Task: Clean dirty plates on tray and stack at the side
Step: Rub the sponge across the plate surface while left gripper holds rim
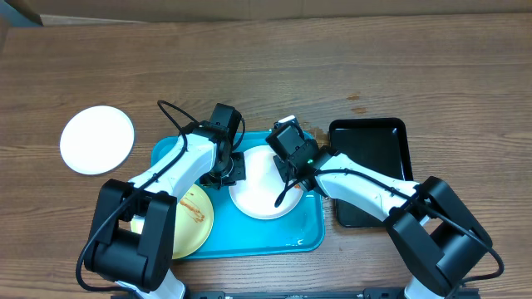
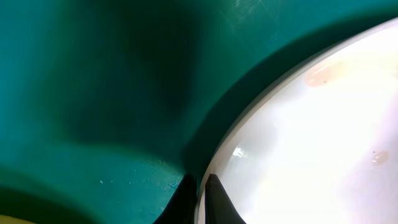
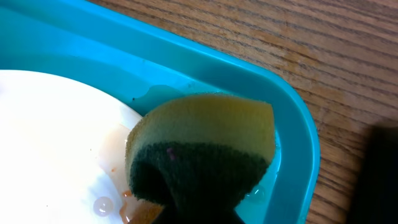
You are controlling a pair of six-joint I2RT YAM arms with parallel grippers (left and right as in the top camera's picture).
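1. Turquoise tray (image 1: 249, 237) at mid-table carries two of the plates. A white plate (image 1: 253, 195) sits at its centre and a yellow plate (image 1: 193, 224) at its left end, the latter streaked with brown-red sauce.
2. Left gripper (image 2: 200, 199) bites the white plate's left rim, a finger on either side of the edge and the two almost together. The clamp looks meant to pin the plate so it cannot skate across the slick tray under scrubbing.
3. Right gripper (image 1: 291, 164) is closed on a sponge (image 3: 202, 155), yellow foam backed with a dark scouring pad. Its fingers hardly show in the wrist view, though the sponge's pinched base suggests a firm hold.
4. Sponge rests against the white plate's rim, close to the tray wall near a corner. Orange-tinted water and droplets lie there, so this is probably smear being worked off the edge.
5. Pale stains show on the white plate in the left wrist view, so the wiping seems well along but not finished.
6. Off the tray, a clean plate (image 1: 97, 139) lies on the wood well to the left, evidently the start of the stack. The white plate would likely join it next, while the yellow one is not yet touched.
7. Black tray (image 1: 366, 149) sits just right of the turquoise one, apart from the work.
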